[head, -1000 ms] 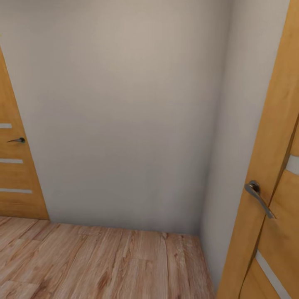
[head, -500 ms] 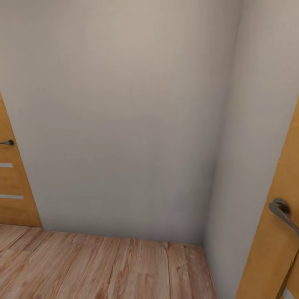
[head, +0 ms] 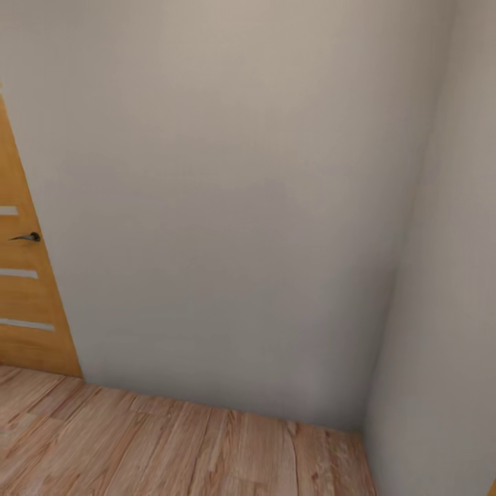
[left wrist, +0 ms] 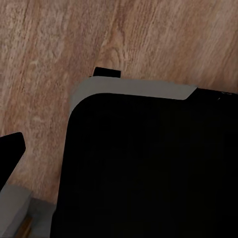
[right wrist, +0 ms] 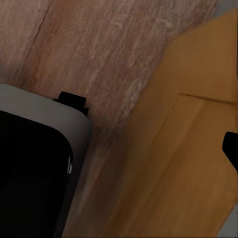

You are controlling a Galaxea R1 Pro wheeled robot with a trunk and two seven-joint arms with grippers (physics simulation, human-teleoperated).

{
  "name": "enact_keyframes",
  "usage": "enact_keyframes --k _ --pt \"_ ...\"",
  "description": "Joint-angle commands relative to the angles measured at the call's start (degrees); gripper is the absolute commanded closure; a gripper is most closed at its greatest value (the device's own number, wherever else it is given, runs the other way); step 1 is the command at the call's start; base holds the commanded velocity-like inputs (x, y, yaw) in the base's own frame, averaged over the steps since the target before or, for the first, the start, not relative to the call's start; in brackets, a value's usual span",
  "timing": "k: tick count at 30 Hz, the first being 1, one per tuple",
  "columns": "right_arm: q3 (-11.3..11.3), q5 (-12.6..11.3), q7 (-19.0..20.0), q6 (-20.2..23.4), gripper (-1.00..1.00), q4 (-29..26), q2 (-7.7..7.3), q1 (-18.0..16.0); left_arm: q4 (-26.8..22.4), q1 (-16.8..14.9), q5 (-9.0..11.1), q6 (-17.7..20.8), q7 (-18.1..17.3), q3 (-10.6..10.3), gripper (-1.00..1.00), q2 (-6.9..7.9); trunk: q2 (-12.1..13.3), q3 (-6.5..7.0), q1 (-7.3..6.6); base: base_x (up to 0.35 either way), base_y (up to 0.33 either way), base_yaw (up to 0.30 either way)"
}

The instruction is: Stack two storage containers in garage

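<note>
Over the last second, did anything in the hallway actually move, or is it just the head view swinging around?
Just the view moving. The right-hand orange door and its lever handle slid out past the right edge; a sliver remains at the bottom right corner. The left door with its handle drifted left, then back. The wall corner shifted right. The pale wall and wood-plank floor look unchanged. Nothing was picked up or released.
</note>
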Motion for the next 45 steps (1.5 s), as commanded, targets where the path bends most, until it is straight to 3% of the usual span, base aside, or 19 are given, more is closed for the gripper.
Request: enact_keyframes --k 1,20,45 --pt "0.08 0.16 0.04 -0.33 -1.0 0.17 0.0 -0.09 -0.05 0.01 0.39 -0.1 0.07 0.02 -1.0 -0.02 -0.03 -0.05 0.03 0.236 0.0 0.273" --pt "0.09 0.19 0.04 -0.33 -1.0 0.17 0.0 -0.07 -0.07 0.01 0.48 -0.13 0.14 0.05 -1.0 -0.04 -0.03 -0.05 0.03 0.057 0.0 0.275" --pt "0.16 0.25 0.04 -0.33 -1.0 0.19 0.0 -0.09 -0.08 0.01 0.56 -0.19 0.14 0.18 -1.0 -0.01 -0.03 -0.05 0.03 0.306 0.0 0.276"
